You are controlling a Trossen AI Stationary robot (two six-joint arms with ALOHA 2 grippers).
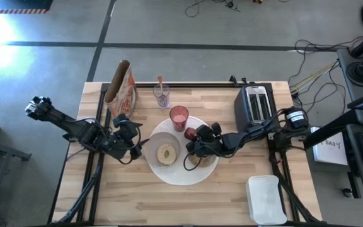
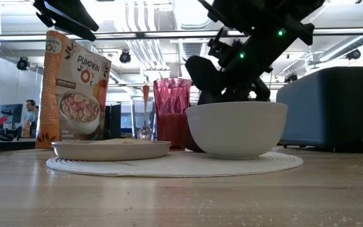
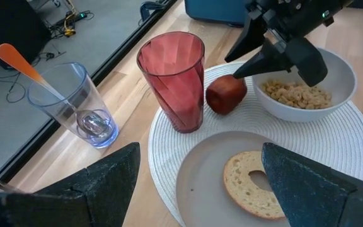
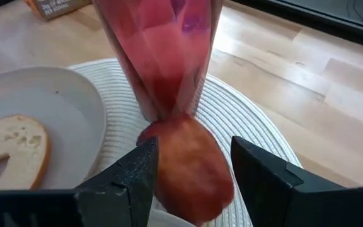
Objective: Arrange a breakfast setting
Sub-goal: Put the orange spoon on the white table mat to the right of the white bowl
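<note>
Two claws are over the round white woven mat (image 3: 358,145), and you have each of them spread apart.

Your right claw (image 4: 194,151) is low over the mat with its fingers (image 4: 137,183) on either side of the red apple (image 3: 225,94). The apple sits between them on the mat. Whether the pads press on its skin, I cannot tell. Straight ahead of this claw, just past the apple and nearly touching it, stands the pink tumbler (image 3: 172,79), upright on the mat. Off to one side of the claw you see the shallow white dish (image 4: 36,107) with the bagel half (image 4: 11,151) lying flat in it. Right beneath the body of this claw is the white bowl (image 3: 342,69) with cereal (image 3: 295,94) in it, also on the mat.

Your left claw (image 3: 200,154) is spread wide and holds nothing. It hovers at the near edge of the shallow dish, with the bagel half just ahead of its fingertips. Farther ahead of it are the tumbler, the apple and the cereal bowl. Off the mat, to one side of this claw, a clear glass (image 3: 74,107) stands on the wooden table with the orange-handled spoon (image 3: 17,60) leaning in it.

Behind your left claw stands the cereal box (image 1: 121,88). The black toaster (image 1: 255,104) sits beside your right arm, and the white tray (image 1: 266,198) lies well apart from both claws.
</note>
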